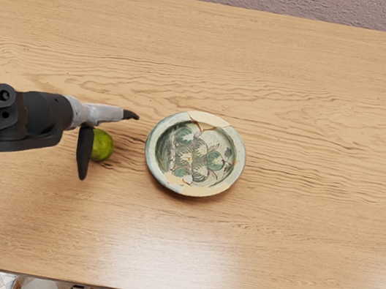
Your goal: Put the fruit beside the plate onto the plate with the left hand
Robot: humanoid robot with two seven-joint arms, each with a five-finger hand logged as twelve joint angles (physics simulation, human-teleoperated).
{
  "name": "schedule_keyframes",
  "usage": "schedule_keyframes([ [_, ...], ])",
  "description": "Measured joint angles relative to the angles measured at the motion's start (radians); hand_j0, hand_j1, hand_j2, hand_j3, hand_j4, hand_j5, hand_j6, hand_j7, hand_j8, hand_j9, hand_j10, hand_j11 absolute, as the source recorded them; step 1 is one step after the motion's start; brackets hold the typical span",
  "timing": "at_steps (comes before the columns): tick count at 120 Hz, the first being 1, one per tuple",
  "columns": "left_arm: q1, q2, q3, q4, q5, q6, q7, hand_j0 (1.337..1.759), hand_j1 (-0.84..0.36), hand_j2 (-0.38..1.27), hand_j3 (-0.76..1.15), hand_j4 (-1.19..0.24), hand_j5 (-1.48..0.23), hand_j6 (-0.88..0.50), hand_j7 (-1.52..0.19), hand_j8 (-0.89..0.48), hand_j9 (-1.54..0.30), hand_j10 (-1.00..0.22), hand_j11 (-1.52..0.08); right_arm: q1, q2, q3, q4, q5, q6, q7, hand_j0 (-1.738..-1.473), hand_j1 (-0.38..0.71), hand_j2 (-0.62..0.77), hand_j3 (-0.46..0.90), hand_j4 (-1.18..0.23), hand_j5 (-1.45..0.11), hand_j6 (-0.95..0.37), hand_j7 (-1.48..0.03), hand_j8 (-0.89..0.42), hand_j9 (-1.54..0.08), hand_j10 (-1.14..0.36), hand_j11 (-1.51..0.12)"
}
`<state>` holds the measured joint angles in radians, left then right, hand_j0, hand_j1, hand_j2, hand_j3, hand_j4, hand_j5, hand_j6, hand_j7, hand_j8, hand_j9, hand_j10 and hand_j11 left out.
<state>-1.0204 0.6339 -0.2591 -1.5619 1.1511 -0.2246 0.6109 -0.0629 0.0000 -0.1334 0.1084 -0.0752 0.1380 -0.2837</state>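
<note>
A small green fruit [102, 146] lies on the wooden table just left of a round painted plate [195, 153]. My left hand [99, 129] comes in from the left edge and hovers over the fruit. Its fingers are spread: one black-tipped finger [130, 115] points right toward the plate, and the thumb [83, 151] hangs down on the fruit's left side. The fruit is partly hidden behind the hand, and nothing is grasped. The plate holds nothing. The right arm does not show.
The wooden table [301, 74] spans the whole view, with its front edge near the bottom and a wall strip along the top.
</note>
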Motion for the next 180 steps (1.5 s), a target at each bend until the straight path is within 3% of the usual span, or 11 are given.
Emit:
schedule_keyframes([
  [60, 0.017, -0.008, 0.01, 0.028, 0.033, 0.001, 0.0, 1.657, 0.09, 0.05, 0.0, -0.23, -0.31, -0.23, -0.31, -0.23, -0.3, -0.23, -0.3, 0.0, 0.0, 0.0, 0.0, 0.0, 0.0, 0.0, -1.658, -0.35, 0.0, 0.0, 0.0, 0.0, 0.0, 0.0, 0.0, 0.0, 0.0, 0.0],
  [83, 0.017, -0.01, 0.013, 0.03, 0.036, -0.001, 0.001, 1.654, 0.02, -0.01, 0.0, -0.37, -0.51, -0.37, -0.51, -0.37, -0.51, -0.37, -0.51, 0.0, 0.0, 0.0, -0.001, 0.0, 0.0, 0.0, -1.658, -0.35, 0.0, 0.0, 0.0, 0.0, 0.0, 0.0, 0.0, 0.0, 0.0, 0.0],
  [91, 0.017, -0.008, 0.013, 0.03, 0.033, -0.001, 0.001, 1.652, 0.0, -0.02, 0.0, -0.43, -0.61, -0.4, -0.61, -0.33, -0.6, -0.43, -0.6, 0.0, 0.0, 0.0, -0.001, 0.0, 0.0, 0.0, -1.658, -0.35, 0.0, 0.0, 0.0, 0.0, 0.0, 0.0, 0.0, 0.0, 0.0, 0.0],
  [127, 0.015, -0.003, 0.012, 0.03, 0.022, -0.008, 0.001, 1.644, -0.05, -0.09, 0.0, -0.57, -0.89, -0.27, -0.87, -0.21, -0.86, -0.31, -0.86, 0.001, 0.0, 0.0, -0.001, 0.0, 0.0, 0.001, -1.658, -0.35, 0.0, 0.0, 0.0, 0.0, 0.0, 0.0, 0.0, 0.0, 0.0, 0.0],
  [164, -0.021, -0.002, -0.016, 0.028, 0.01, -0.02, 0.002, 1.639, -0.04, -0.1, 0.0, -0.58, -0.99, -0.26, -0.95, -0.2, -0.94, -0.29, -0.94, 0.008, 0.0, 0.0, -0.001, 0.0, 0.0, 0.001, -1.658, -0.35, 0.0, 0.0, 0.0, 0.0, 0.0, 0.0, 0.0, 0.0, 0.0, 0.0],
  [180, -0.058, -0.005, -0.043, 0.026, 0.002, -0.036, 0.002, 1.64, -0.12, -0.06, 0.0, -0.59, -1.0, -0.29, -0.95, -0.21, -0.94, -0.29, -0.94, 0.014, 0.0, 0.0, -0.001, 0.0, 0.0, 0.001, -1.658, -0.35, 0.0, 0.0, 0.0, 0.0, 0.0, 0.0, 0.0, 0.0, 0.0, 0.0],
])
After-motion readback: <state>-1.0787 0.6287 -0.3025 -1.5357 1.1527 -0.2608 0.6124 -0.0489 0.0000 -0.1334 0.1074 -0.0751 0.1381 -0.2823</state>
